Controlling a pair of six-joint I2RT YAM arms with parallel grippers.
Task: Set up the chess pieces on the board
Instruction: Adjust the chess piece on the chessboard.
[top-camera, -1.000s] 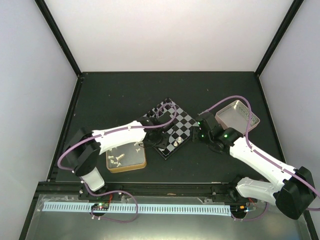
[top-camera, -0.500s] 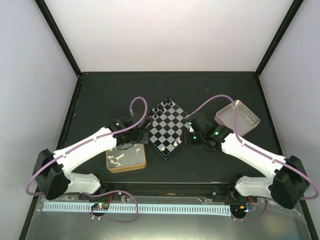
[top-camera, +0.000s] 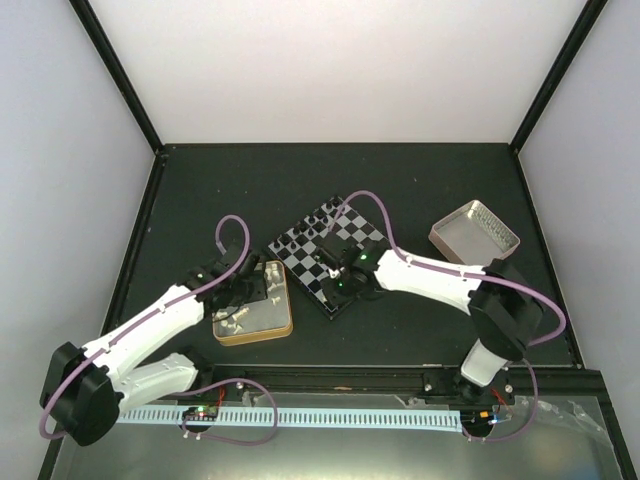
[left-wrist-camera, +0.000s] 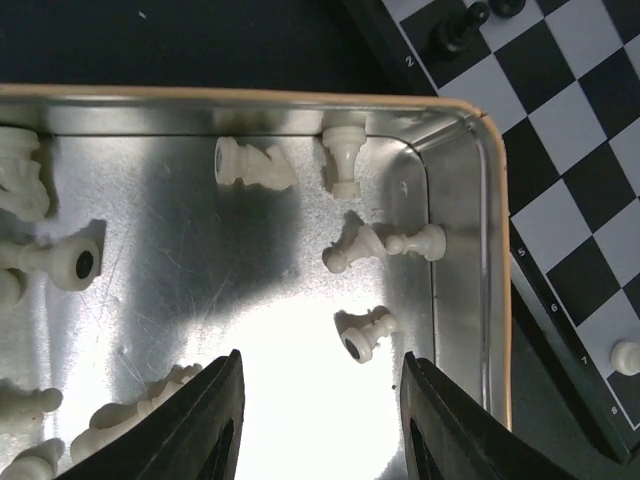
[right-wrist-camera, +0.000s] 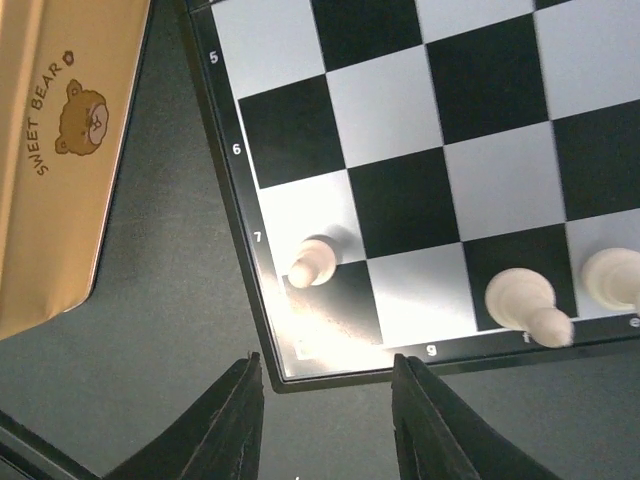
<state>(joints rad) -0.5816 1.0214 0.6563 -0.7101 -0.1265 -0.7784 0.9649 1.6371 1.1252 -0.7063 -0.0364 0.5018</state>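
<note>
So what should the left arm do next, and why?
Probably lower the left end effector onto the cream piece lying on its side just ahead of its open, empty jaws in the tin, then shut on it. Many cream figures lie in that tin, while only a few stand on the board.

Robotics laboratory test cell. A black table (top-camera: 200, 190) is enclosed by plain white panels (top-camera: 330, 70) set in black frame posts (top-camera: 115, 70). A white left arm (top-camera: 150, 325) and right arm (top-camera: 440, 275), trailing purple cables (top-camera: 232, 225), are bolted to a rail (top-camera: 330, 378) at its near edge, behind a slotted white strip (top-camera: 300, 415).
</note>
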